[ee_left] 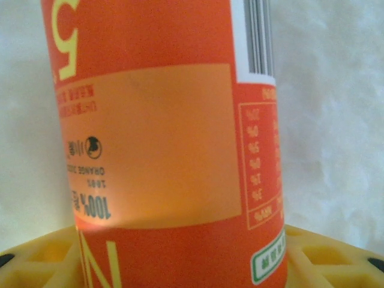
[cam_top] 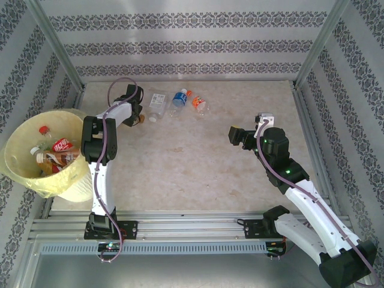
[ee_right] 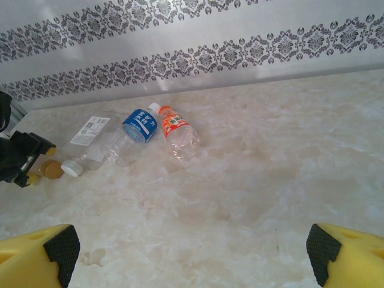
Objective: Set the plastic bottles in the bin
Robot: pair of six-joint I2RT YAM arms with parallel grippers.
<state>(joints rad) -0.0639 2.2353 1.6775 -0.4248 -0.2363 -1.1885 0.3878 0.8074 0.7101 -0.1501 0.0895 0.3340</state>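
My left gripper point(cam_top: 138, 116) is down at the back left of the table, shut on an orange-labelled bottle point(ee_left: 162, 138) that sits between its yellow fingers point(ee_left: 336, 258). Its amber cap end point(ee_right: 51, 170) pokes out beside the gripper. Three more plastic bottles lie in a row at the back: a clear one with a white label point(cam_top: 157, 105), a blue-labelled one point(cam_top: 179, 99) and an orange-labelled one point(cam_top: 200, 104). The pale-yellow bin point(cam_top: 69, 183) stands at the left edge with several bottles inside. My right gripper point(cam_top: 235, 135) hovers open over the right middle, nothing between its fingers.
Patterned walls and metal posts point(cam_top: 57, 48) close in the table on three sides. The rail with both arm bases point(cam_top: 180, 228) runs along the near edge. Bare tabletop point(cam_top: 192, 162) lies between the two arms.
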